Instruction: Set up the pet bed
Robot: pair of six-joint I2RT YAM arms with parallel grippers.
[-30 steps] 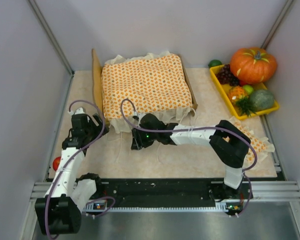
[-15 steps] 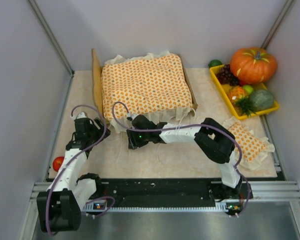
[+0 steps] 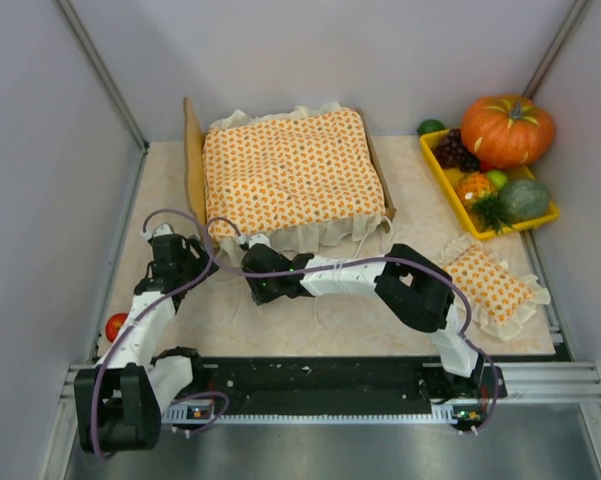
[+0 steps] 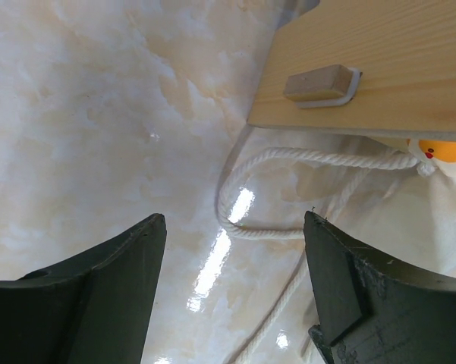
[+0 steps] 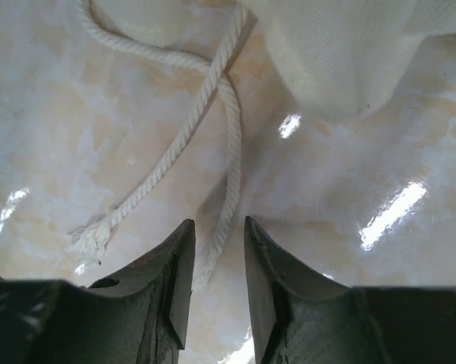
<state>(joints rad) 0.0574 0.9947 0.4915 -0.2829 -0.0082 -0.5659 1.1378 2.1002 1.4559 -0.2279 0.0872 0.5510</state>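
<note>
Our left arm reaches forward on its own side, the left gripper spread wide. Our right arm bends at the elbow and stretches leftward, the right gripper pointing down, jaws parted by a slim gap.

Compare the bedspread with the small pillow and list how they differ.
Size: the bedspread is far larger than the pillow.
Place: the bedspread lies spread over the bed frame at the back, while the pillow lies on the table at the right, off the bed.
Pose: the bedspread sits roughly square with the frame; the pillow is turned at an angle.
Both are orange-dotted fabric with cream ruffled edges.
</note>
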